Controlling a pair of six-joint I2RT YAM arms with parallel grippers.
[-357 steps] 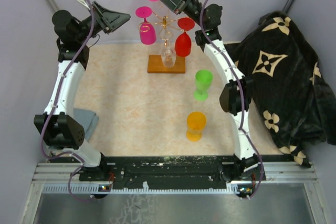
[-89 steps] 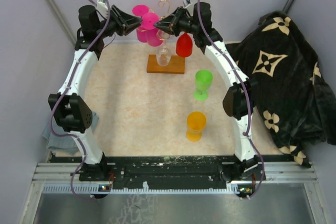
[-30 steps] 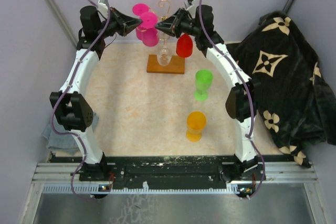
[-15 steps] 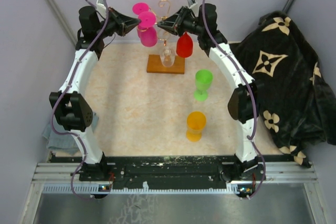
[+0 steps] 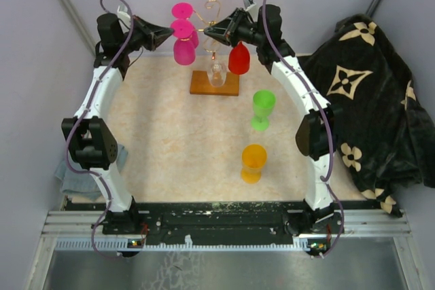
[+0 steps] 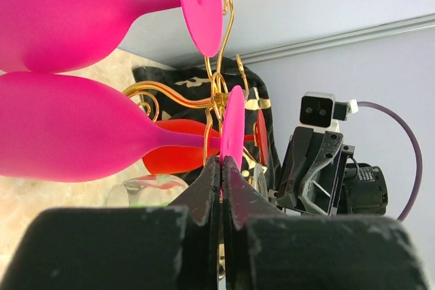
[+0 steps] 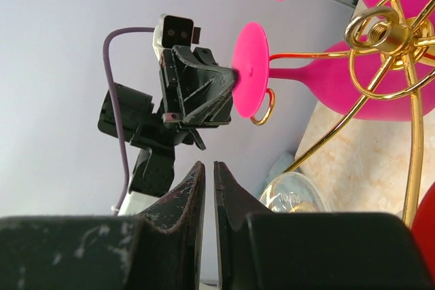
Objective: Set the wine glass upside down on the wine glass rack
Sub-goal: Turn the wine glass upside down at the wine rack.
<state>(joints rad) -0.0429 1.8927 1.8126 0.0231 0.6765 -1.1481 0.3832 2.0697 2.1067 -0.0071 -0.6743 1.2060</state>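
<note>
Hanging yet, Mo, that wine glass (image 5: 183, 51)?

Nearly, Jo. It is bowl-down on the left side of the wine glass rack (image 5: 204, 87), with its stem along one gold scroll arm and its foot at the arm's outer curl. A second pink glass (image 5: 181, 10) hangs on the rack's left too, just behind it.

What moved in the last half second?

The left jaws drew back leftward from the rack's post, and the glass went with them. Its bowl now sits a little further out from the post. The rack's base looks unmoved on the worktop (image 5: 149, 134).

So the left jaws have it?

Yes, they are pressed together on the rim of its foot, as the left wrist view shows. The right jaws reach in at the post from the rack's right side, above the red glass (image 5: 238, 59). They are parted by only a narrow slit, with nothing seen between them.

What does that tell you?

I judge the glass is on the arm but not yet let go, so the task isn't finished. The outward slide worries me, because more pull could drag the foot off the curl. Next I'd expect the left jaws to spread and back away leftward, leaving the foot resting on the wire
</note>
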